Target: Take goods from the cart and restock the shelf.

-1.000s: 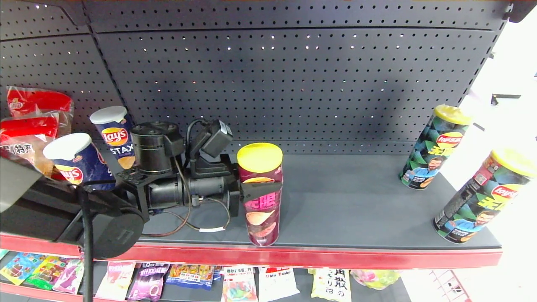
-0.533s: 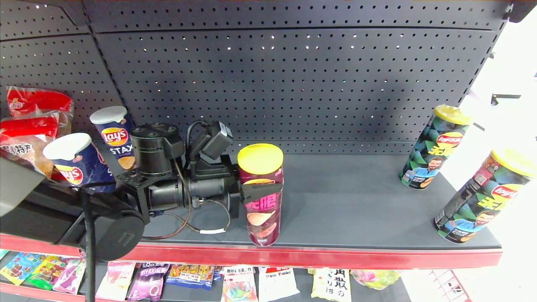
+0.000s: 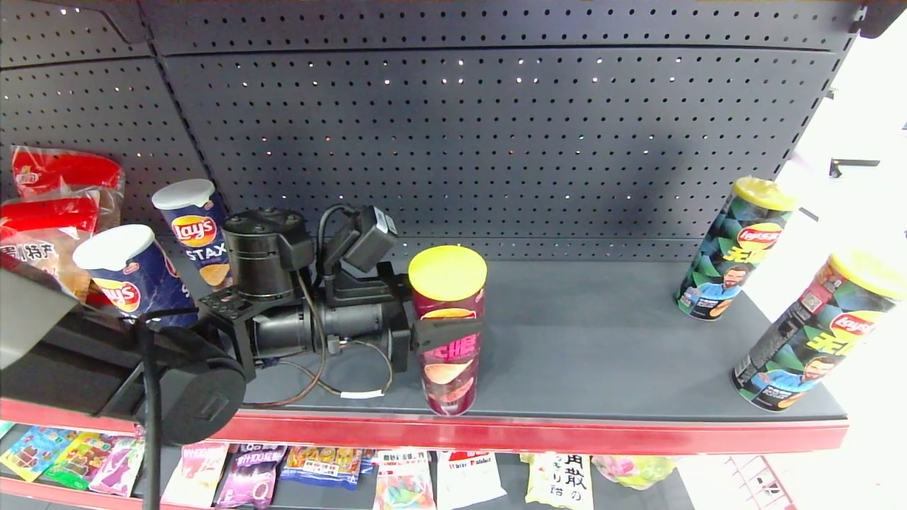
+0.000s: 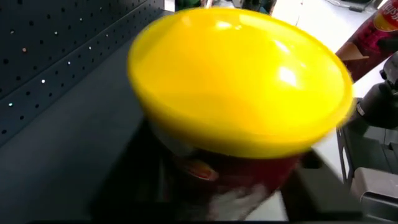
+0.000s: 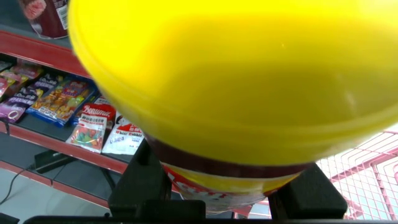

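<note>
A dark grey back panel point(image 3: 496, 142) full of small holes rises behind the shelf point(image 3: 602, 340), and pinpoints of light show through some of the holes. The shelf board is flat and dark grey, with a red front edge point(image 3: 602, 435). Below it runs a lower shelf with its own red lip point(image 3: 71, 494). At the right end, a white glare point(image 3: 879, 85) washes out the room beyond. The right wrist view shows a pale floor point(image 5: 31, 199) under the shelving.

Grey shelf point(image 3: 581, 354) bears blue cans point(image 3: 134, 276) and red bags point(image 3: 49, 205) left, maroon can point(image 3: 448, 333) mid-front, green cans point(image 3: 733, 248) right
</note>
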Controlling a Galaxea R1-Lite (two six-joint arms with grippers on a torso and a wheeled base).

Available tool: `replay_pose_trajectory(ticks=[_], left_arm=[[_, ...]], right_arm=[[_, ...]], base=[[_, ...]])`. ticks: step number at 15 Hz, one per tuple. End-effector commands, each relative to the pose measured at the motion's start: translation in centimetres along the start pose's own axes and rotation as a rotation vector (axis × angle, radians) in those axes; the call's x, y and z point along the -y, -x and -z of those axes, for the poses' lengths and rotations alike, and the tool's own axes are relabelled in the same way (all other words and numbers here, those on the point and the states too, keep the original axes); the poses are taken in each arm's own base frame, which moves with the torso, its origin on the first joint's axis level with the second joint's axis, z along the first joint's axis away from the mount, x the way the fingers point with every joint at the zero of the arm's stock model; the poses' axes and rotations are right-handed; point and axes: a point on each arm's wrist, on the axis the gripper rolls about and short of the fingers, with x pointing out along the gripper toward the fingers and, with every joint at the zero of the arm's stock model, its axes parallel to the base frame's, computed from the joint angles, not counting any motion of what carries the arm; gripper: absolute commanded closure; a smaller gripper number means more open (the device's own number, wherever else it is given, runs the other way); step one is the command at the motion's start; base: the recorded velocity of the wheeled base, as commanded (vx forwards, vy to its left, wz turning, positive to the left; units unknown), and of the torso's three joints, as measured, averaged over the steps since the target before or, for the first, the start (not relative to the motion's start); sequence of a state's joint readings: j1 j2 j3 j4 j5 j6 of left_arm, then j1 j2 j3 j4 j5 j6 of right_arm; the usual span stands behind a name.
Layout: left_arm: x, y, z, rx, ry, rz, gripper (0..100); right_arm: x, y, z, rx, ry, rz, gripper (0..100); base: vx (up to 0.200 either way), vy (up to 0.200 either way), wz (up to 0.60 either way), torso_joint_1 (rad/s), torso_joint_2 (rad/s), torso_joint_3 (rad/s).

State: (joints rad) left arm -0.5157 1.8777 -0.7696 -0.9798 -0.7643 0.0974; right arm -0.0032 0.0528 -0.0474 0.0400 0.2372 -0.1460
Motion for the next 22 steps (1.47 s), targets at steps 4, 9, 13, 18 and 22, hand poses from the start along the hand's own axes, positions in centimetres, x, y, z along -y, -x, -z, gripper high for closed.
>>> replay_pose_trajectory(ticks=[4, 9, 13, 18, 22], left_arm=[[0.2, 0.1, 0.3, -0.009, 0.01, 0.0, 0], [1.3, 1.4, 0.2, -0.016, 0.021, -0.004, 0], [2.2, 3.9, 0.3, -0.029, 0.038, -0.039, 0], [3.8, 8.4, 0.5, -0.037, 0.049, -0.151, 0], [7.6, 11.6, 0.7, -0.034, 0.042, -0.221, 0]], right_arm=[[0.0, 0.0, 0.0, -0.001, 0.0, -0.001, 100], [0.0, 0.0, 0.0, -0.001, 0.0, -0.001, 100], [0.0, 0.0, 0.0, -0.002, -0.001, -0.001, 100], [0.0, 0.0, 0.0, -0.005, 0.0, -0.001, 100], [0.0, -0.1, -0.1, -0.011, 0.0, -0.013, 100]], base=[[0.0, 0.0, 0.0, 0.0, 0.0, 0.0], [0.0, 0.0, 0.0, 0.0, 0.0, 0.0], [0.0, 0.0, 0.0, 0.0, 0.0, 0.0], [0.0, 0.0, 0.0, 0.0, 0.0, 0.0], [0.0, 0.0, 0.0, 0.0, 0.0, 0.0]])
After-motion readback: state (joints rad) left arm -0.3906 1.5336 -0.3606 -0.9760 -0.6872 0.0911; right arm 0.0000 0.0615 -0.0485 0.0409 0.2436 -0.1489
